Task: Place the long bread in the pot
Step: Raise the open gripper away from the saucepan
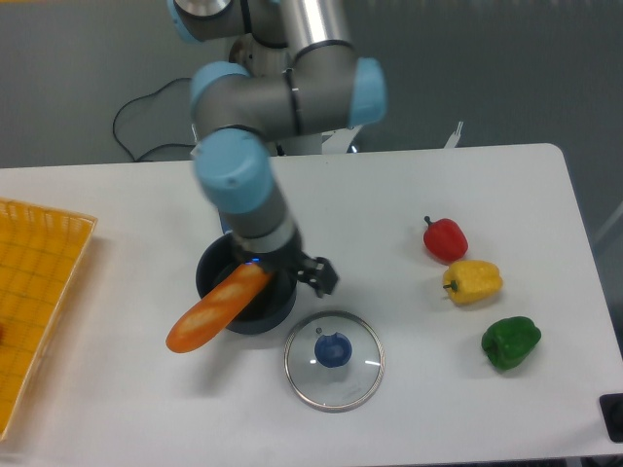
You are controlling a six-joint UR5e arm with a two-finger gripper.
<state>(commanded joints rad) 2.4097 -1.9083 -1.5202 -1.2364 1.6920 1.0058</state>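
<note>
I see the bread [216, 309] leaning on the pot [245, 290] rim, one end inside, the other jutting toward the table's front-left. My end effector [292, 270] hangs above, grip unclear.

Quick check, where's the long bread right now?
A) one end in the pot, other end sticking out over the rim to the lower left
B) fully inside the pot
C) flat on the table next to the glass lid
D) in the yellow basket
A: the long bread has its upper end inside the pot and slants out past the rim toward the lower left.
</note>
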